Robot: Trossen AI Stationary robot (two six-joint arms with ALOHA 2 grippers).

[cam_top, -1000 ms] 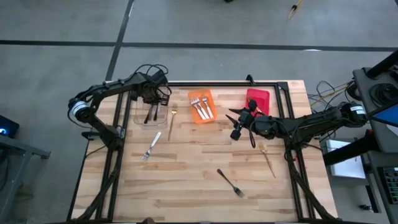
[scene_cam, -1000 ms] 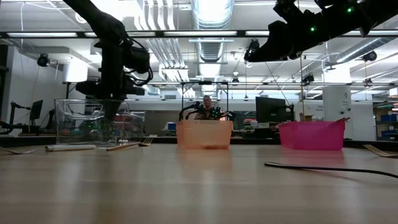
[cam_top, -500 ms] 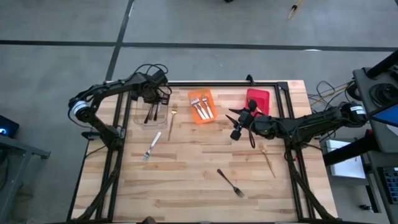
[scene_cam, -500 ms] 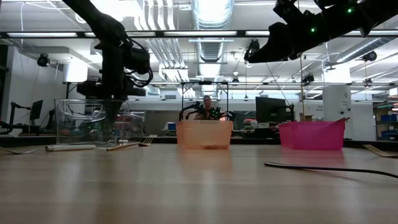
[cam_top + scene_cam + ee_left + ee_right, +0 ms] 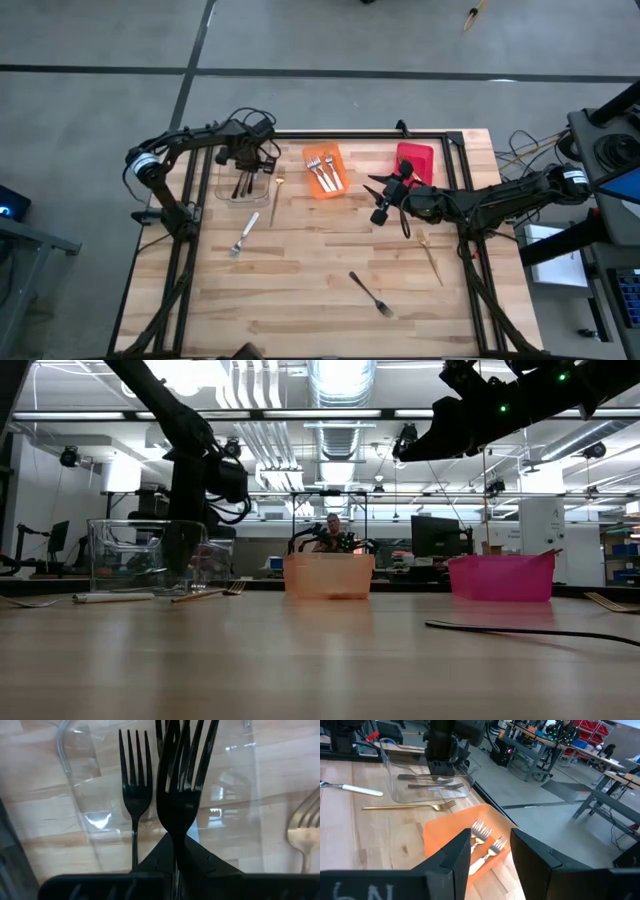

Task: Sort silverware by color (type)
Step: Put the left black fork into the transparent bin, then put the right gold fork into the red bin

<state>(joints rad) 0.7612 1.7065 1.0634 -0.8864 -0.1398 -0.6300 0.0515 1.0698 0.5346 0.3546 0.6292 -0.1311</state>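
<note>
On the wooden bench (image 5: 320,270), the left pincer (image 5: 247,157) hangs over the clear bin (image 5: 237,180), clenched on a dark fork (image 5: 176,795). The right pincer (image 5: 383,196) hovers released, mid-bench beside the orange bin (image 5: 325,170), holding nothing.

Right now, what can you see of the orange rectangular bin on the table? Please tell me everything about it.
The orange rectangular plastic bin is shallow, open at the top, and looks slightly translucent. It sits flat on the wooden table near the far edge, between the clear bin and the red bin. Inside lie silver forks with white handles. A gold fork lies on the table beside it. No claw touches it.
</note>
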